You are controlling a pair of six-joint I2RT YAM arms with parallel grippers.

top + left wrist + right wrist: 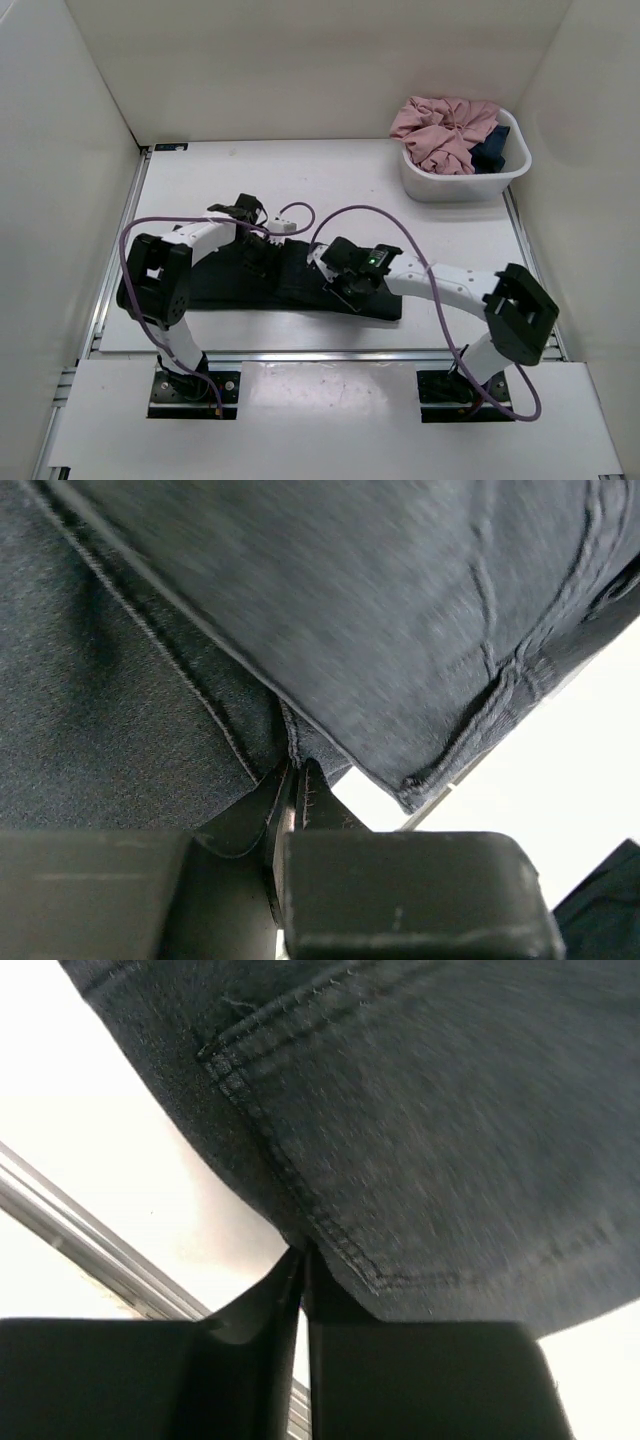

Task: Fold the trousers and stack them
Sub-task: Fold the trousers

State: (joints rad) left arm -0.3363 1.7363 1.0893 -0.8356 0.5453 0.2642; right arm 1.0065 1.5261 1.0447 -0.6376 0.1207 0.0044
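Note:
The black trousers [290, 285] lie in a long band across the near part of the table, partly under both arms. My left gripper [252, 243] is shut on a seamed edge of the trousers [200, 680]; the jaws meet at the fabric fold [292, 765]. My right gripper [335, 290] is shut above the edge of the trousers [420, 1140], near a stitched pocket; the jaws are empty. Only the left holds the fabric just above the table.
A white tub [470, 178] at the back right holds a pink garment [445, 128] and a small dark blue cloth [492, 148]. White walls enclose the table on three sides. A metal rail [110, 280] runs along the left edge.

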